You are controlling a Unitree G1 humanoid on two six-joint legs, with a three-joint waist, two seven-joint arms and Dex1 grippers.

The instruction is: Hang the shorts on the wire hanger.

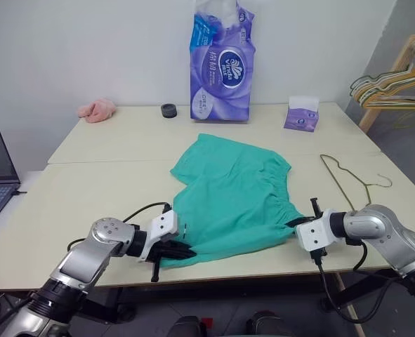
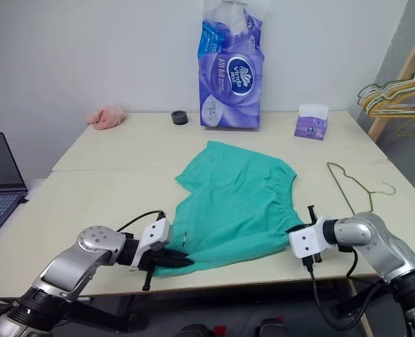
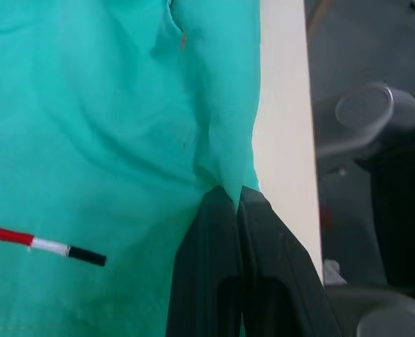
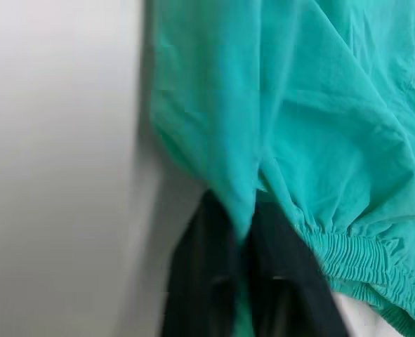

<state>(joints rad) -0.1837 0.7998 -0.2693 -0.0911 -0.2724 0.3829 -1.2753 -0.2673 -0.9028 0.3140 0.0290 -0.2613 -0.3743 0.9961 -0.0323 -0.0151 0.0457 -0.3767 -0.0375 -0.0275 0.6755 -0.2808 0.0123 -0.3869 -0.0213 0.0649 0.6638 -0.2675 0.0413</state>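
Shorts [image 1: 232, 200]: we find them spread on the table [image 1: 88, 182], waistband toward the right arm.
Left claw [image 1: 181, 251]: clamped on the near hem corner.
Right claw [image 1: 296, 225]: clamped on the near end of the waistband.
Hanger [image 1: 347, 179]: we see it flat just beyond the right claw, long axis running away from us; we judge the right arm nearer.

Table [image 1: 88, 189]: shorts [image 1: 232, 189], wire hanger [image 1: 347, 179], tissue pack [image 1: 221, 63]
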